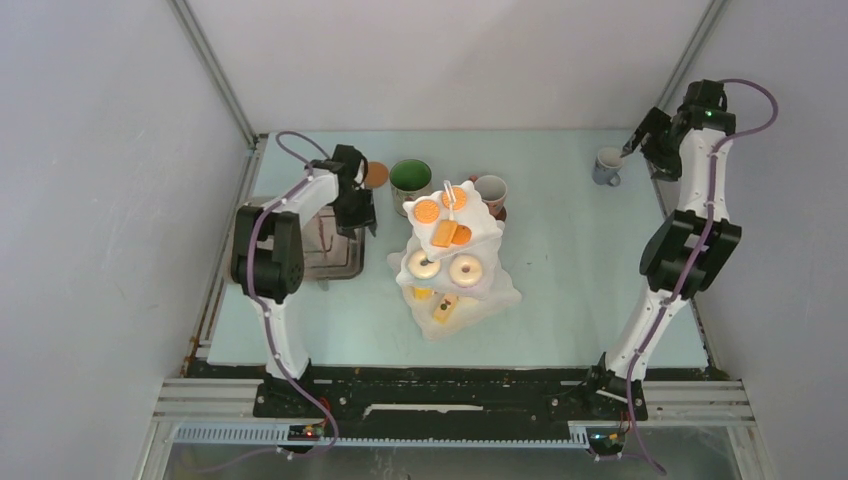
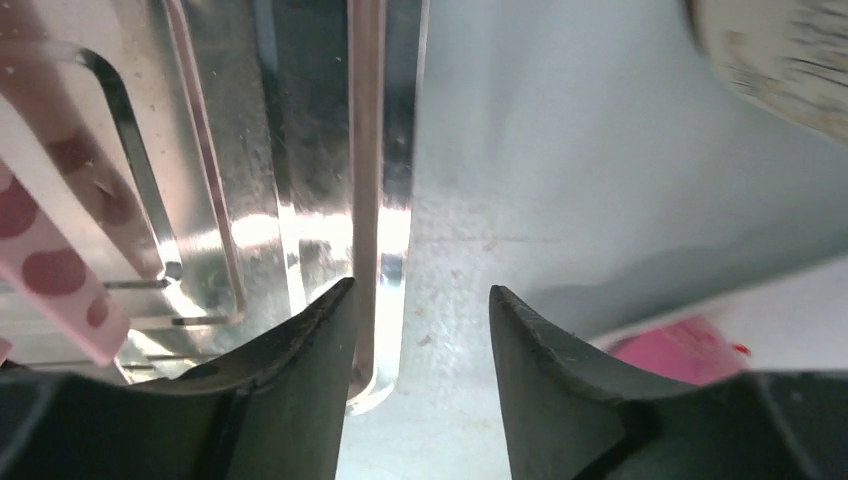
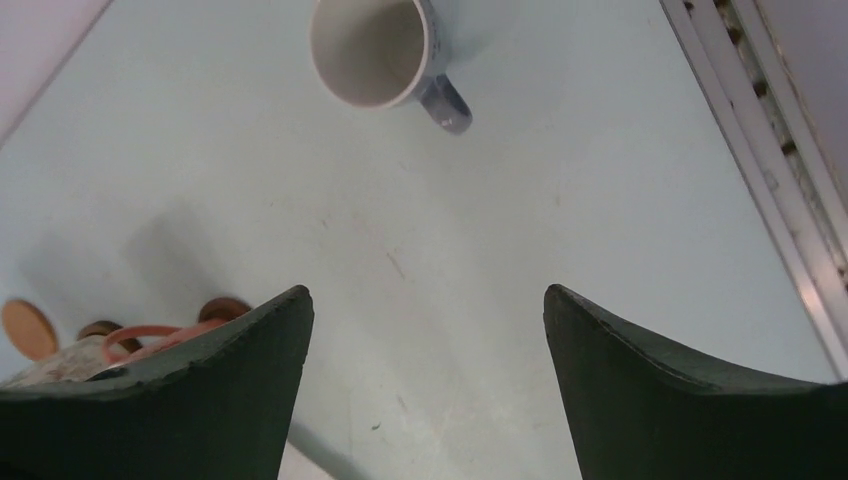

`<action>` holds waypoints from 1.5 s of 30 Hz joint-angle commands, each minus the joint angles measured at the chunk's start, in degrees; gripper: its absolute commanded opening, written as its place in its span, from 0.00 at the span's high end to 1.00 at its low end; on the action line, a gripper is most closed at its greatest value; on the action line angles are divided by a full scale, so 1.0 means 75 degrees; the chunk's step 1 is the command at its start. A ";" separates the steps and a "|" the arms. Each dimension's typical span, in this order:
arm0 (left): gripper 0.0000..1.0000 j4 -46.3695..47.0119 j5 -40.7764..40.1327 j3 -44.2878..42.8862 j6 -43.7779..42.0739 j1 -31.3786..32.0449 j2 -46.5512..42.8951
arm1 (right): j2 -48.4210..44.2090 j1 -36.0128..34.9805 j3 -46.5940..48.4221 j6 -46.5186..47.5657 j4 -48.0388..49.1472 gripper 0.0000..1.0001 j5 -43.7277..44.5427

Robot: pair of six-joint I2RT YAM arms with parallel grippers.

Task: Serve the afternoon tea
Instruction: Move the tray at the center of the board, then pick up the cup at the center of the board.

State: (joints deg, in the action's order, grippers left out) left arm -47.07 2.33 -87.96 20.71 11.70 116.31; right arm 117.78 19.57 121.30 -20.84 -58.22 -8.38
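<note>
The pale mug (image 1: 607, 166) stands upright near the back right corner of the counter (image 1: 570, 270), with bare surface under it. The right jaws are wide apart and empty, just short of the mug. The step looks like taking this mug. To do it well, bring one jaw inside the rim and one outside, away from the handle, close squarely and lift straight so the mug does not tip. Nothing crowds the mug; only the right edge rail is near.

The left jaws are also apart and empty, low over the right rim of the tray (image 2: 300, 150) near the left edge, with the tongs (image 2: 50, 270) lying in the tray. A coaster (image 1: 377, 175) sits just behind them. The green mug (image 1: 410, 180) and pink mug (image 1: 490, 188) stand toward the back edge, behind the stand (image 1: 505, 292) in the middle. Any carry toward the middle must clear the stand's tiers.
</note>
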 commanded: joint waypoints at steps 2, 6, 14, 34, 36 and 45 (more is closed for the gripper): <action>0.41 -0.0076 0.0724 0.0002 0.0153 -0.0037 -0.1548 | 0.0923 0.0093 0.1068 0.0905 0.0850 0.18 -0.0275; 0.38 0.0235 0.1237 0.0674 0.0424 -0.0032 -0.2502 | 0.1454 0.0156 0.1346 0.0996 0.1327 0.31 -0.0686; 0.31 0.0371 0.1497 0.1714 0.0670 -0.0025 -0.4102 | 0.2315 0.0156 0.1339 0.0865 0.2066 0.42 -0.0527; 0.27 -0.0593 0.0927 0.1644 0.0791 -0.0064 -0.5390 | 0.3908 -0.0441 0.2477 0.0827 0.3044 0.72 0.0331; 0.25 -0.0855 0.0492 0.1527 0.0778 -0.0070 -0.5684 | 0.3843 -0.0486 0.2464 0.0763 0.3061 0.87 0.0459; 0.20 -0.0412 0.0300 0.1090 0.1297 -0.0189 -0.7007 | 0.1787 -0.0652 0.1790 0.0749 0.2463 1.00 0.0595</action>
State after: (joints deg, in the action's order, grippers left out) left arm -53.32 4.84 -75.29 28.03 10.83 67.99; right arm 145.12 15.42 135.52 -15.00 -39.03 -5.10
